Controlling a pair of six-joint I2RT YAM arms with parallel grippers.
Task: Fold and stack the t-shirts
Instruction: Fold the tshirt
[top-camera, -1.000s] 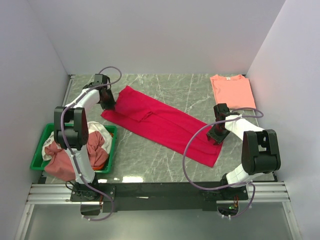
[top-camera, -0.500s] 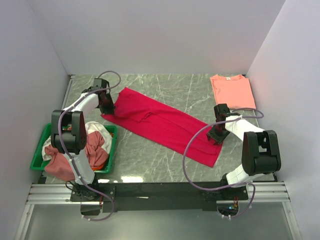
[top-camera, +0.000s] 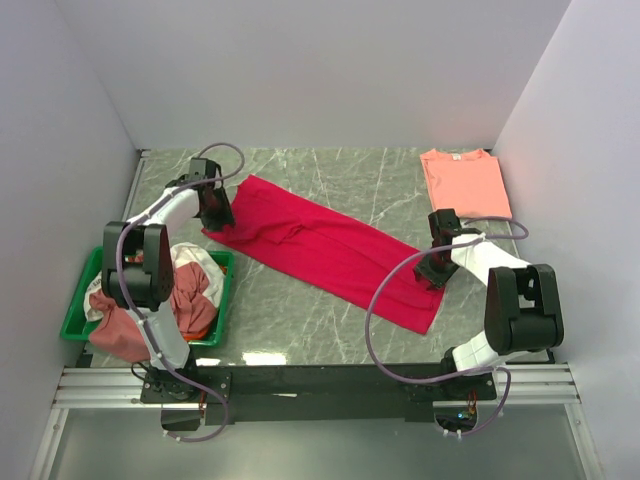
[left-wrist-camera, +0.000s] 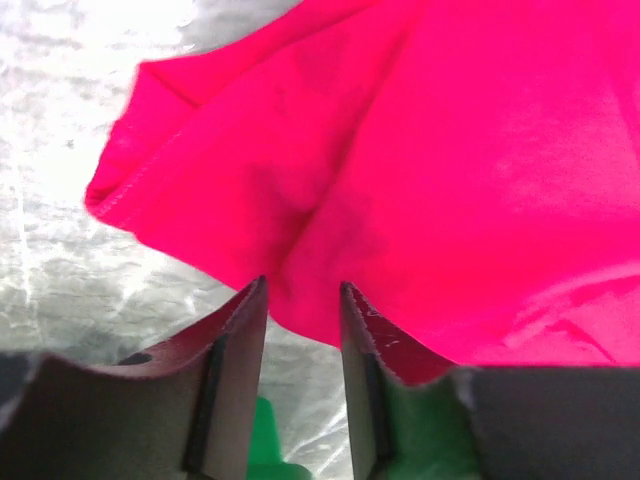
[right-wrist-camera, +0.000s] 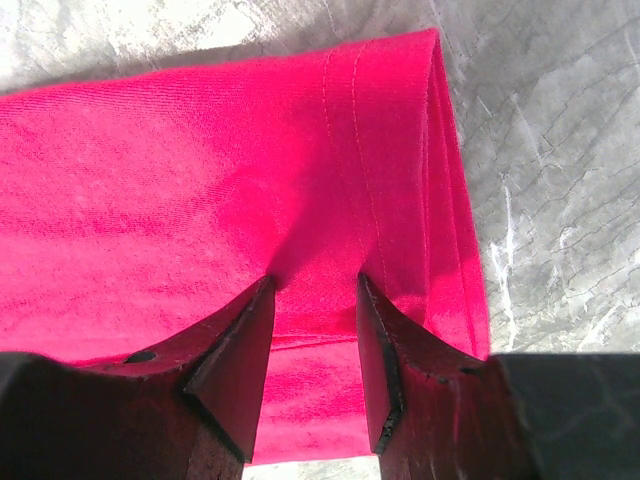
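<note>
A crimson-red t-shirt (top-camera: 330, 250) lies as a long folded strip running diagonally across the table. My left gripper (top-camera: 217, 212) is at its far left end. In the left wrist view its jaws (left-wrist-camera: 300, 285) stand open, and the shirt's hem (left-wrist-camera: 400, 180) lies at and just past the tips. My right gripper (top-camera: 434, 268) is at the near right end of the strip. There its jaws (right-wrist-camera: 315, 280) stand apart with the tips down on the folded red cloth (right-wrist-camera: 200, 180), nothing pinched between them. A folded salmon-pink t-shirt (top-camera: 465, 183) lies at the back right.
A green tray (top-camera: 75, 310) at the near left holds crumpled t-shirts: dusty rose (top-camera: 120, 330), white (top-camera: 195, 262) and a bit of orange (top-camera: 205, 322). White walls close in the marbled table (top-camera: 300, 320) on three sides.
My left gripper has gone from shut to open at the red shirt's left end, letting the cloth go, and has shifted slightly nearer. The right arm has not moved.
</note>
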